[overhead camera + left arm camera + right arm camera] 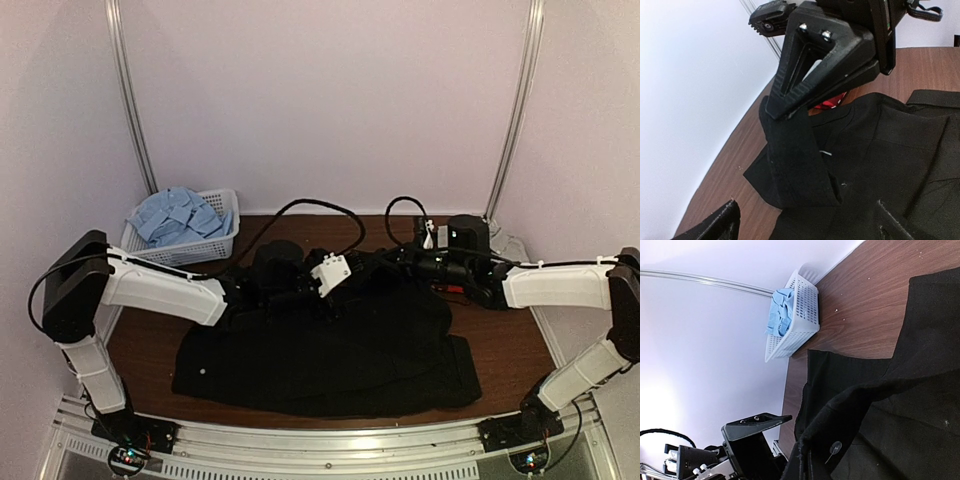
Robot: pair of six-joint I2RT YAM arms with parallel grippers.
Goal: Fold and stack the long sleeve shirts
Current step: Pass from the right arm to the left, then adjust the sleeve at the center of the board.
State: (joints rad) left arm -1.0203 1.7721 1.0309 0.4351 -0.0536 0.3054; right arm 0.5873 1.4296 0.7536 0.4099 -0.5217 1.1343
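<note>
Currently gripped: your right claw [782,114] is pinched tight on a narrow strip [795,160] of the black shirt [330,360], perhaps a sleeve end or placket, and holds it up so it hangs clear of the rest
Why lifted: raised like that, the strip is separated from the body of the garment, which I judge lets you carry it across as a fold instead of dragging the whole shirt
Left claw: your left claw [806,215] stands wide with nothing between its fingers, just in front of the hanging strip and above the cloth; it is likely placed there to take a second hold or pin the body flat
Black shirt: spread over the middle of the counter [500,335], rumpled at the far edge where both claws meet, its near hem fairly straight towards the arm bases
Button: a button [835,446] shows on the raised fold in the right wrist view
Light blue shirt: the light blue shirt [175,215] lies bunched in the white mesh basket [222,240] at the far left of the counter, well apart from the work
Red: a scrap of red [827,103] shows just behind the right claw; too little to say what it is
Stage: early by my judgement, with no finished fold and no stack in view
Watch for: the strip is thin in the pinch, so it could slip if you pull sideways before the left claw closes
</note>
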